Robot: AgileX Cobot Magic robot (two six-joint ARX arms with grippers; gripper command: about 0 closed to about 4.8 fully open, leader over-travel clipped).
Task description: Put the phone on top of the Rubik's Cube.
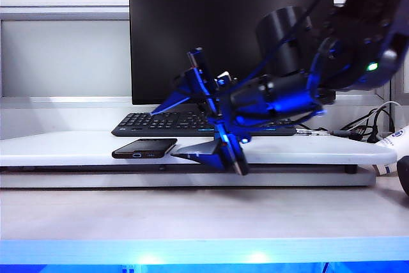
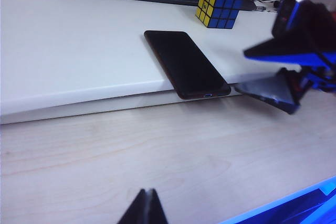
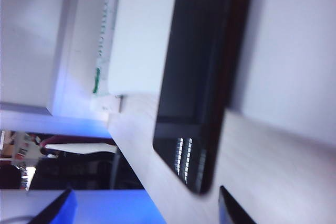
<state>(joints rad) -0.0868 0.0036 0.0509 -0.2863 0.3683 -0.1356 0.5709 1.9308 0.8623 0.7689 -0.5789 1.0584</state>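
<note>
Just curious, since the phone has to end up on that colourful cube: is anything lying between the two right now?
No. In the left wrist view only bare white board separates the phone from the Rubik's Cube; the open right gripper hovers off to the side.

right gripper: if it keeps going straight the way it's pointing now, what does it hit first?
Most likely the phone. The right gripper is open and points at the phone's near end at the white board's front edge, nothing between them. Depth is unclear; it may pass slightly above. The left gripper, shut, sits well back.
</note>
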